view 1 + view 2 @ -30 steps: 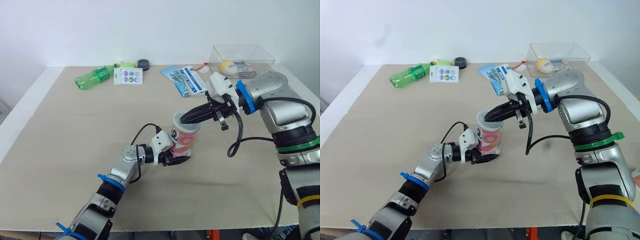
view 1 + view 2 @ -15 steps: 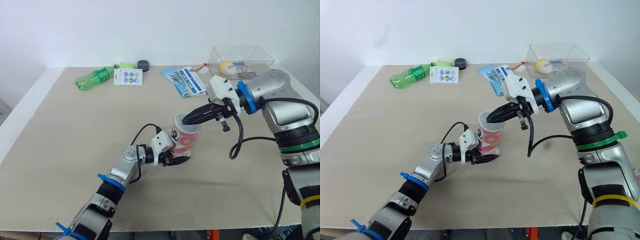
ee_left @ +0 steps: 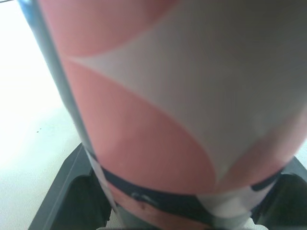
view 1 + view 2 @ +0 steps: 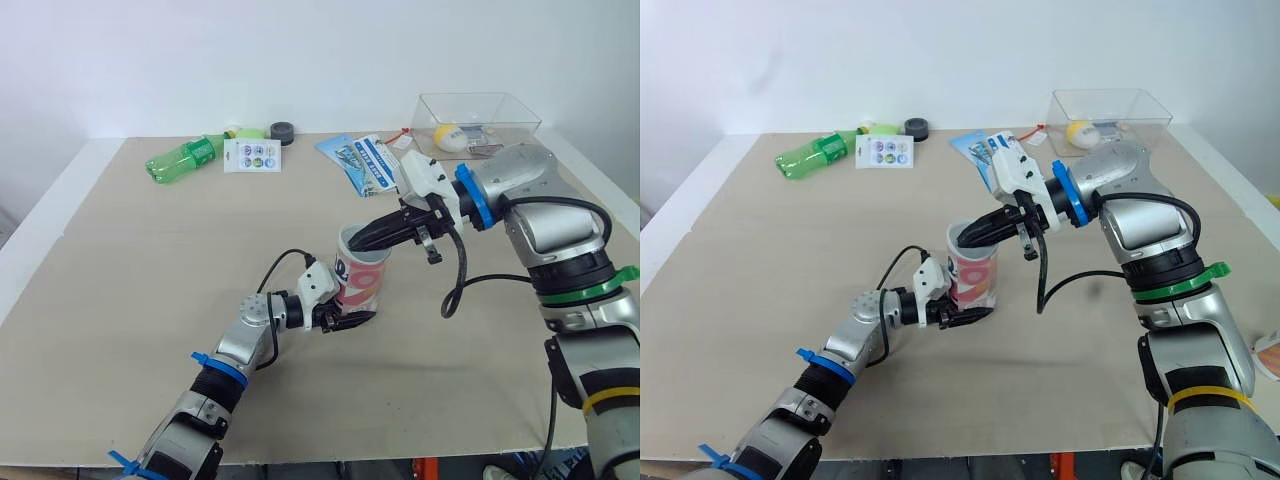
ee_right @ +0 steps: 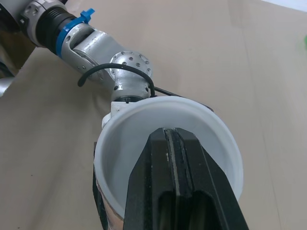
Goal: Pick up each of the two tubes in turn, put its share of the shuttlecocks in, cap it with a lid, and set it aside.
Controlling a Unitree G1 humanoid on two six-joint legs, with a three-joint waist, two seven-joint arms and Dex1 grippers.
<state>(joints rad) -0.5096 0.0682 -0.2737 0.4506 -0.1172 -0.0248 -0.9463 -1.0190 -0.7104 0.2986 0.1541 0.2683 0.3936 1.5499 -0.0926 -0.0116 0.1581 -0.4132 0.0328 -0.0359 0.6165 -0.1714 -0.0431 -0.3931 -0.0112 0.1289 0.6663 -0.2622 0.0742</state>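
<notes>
Pink tube (image 4: 362,282) on open table (image 4: 150,260), left tool (image 4: 342,318) clamped at its base; right tool (image 4: 360,242) pinched together over rim.

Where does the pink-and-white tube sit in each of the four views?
Left eye view: tube upright mid-table, right gripper at its mouth.
Right eye view: same spot, just right of centre.
Left wrist view: its pink-and-white wall close up, black fingers at either side.
Right wrist view: its white open mouth, seen from above.
Shared landmark: the left gripper clamping the tube's base.
</notes>
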